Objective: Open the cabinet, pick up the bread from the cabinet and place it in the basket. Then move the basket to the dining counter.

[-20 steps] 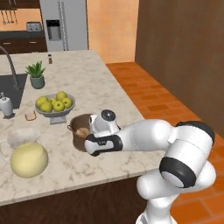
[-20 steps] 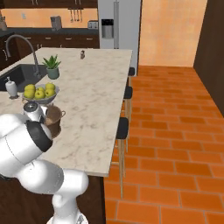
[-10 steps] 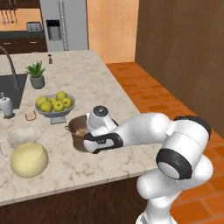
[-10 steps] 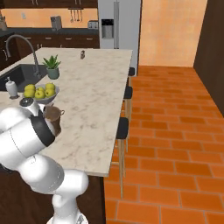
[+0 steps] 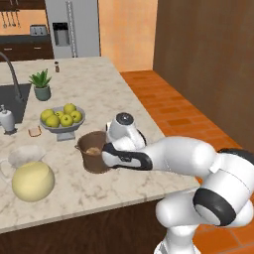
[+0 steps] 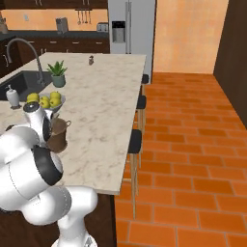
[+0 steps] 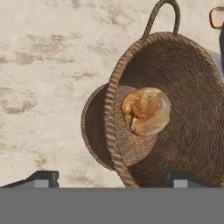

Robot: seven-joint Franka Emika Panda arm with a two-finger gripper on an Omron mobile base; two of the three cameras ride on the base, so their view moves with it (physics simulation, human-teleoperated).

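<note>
The basket point(image 5: 94, 151) is stood on the beige marble bench point(image 5: 99, 94), beside the bowl of green apples point(image 5: 62, 119). The bread point(image 7: 145, 110) is seated inside it. The jaws are spread astride the basket rim, ungripped.

no readable text, no labels, no brands, no numbers, no signs

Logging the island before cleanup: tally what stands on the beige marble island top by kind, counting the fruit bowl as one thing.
Brown woven basket: 1
Golden-tan bread roll, in the basket: 1
Grey bowl of green apples: 1
Potted green plant: 1
White soap dispenser: 1
Round yellow jug: 1
Small dark shaker: 1
Flat tan slice, kind unclear: 1
Total: 8
</note>
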